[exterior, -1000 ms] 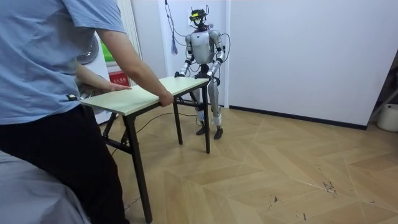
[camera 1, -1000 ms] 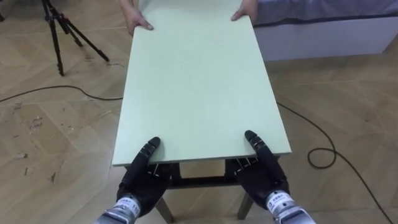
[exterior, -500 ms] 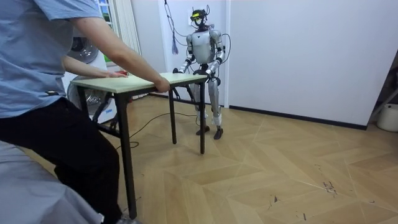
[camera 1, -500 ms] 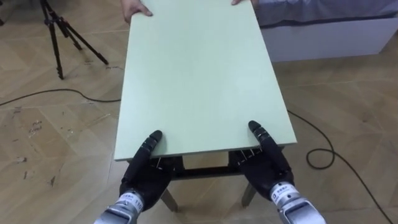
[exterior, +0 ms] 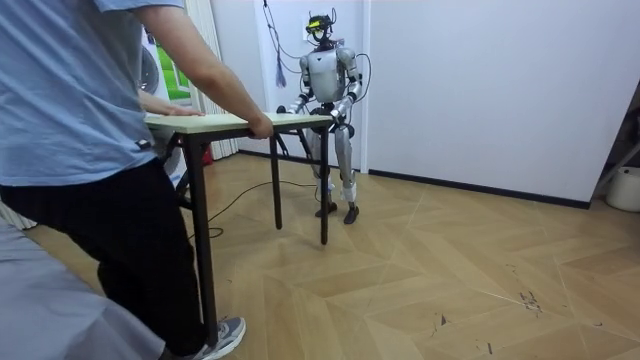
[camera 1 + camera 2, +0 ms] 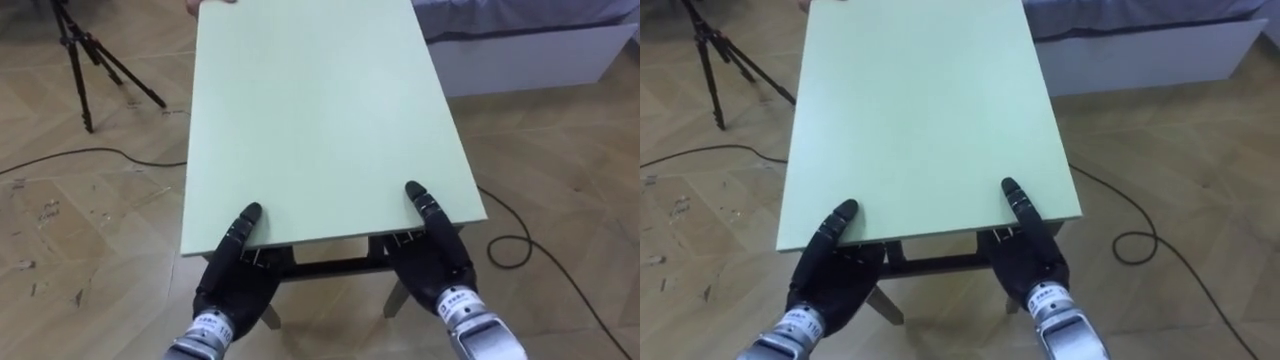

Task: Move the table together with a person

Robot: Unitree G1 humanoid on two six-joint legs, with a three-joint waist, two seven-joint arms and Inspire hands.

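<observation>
If the person pulls the table faster, it may slip from the left hand and right hand, whose thumbs rest on top while the fingers are hidden beneath, so I cannot tell whether they are clamped.

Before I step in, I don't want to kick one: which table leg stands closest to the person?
The leg at the room view's left end of the table, beside the person's trousers; two other legs stand at the robot's end.

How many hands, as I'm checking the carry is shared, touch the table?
4: left robot hand and right robot hand at the table's near edge; one person's hand gripping a far corner, the other hand on top.
</observation>
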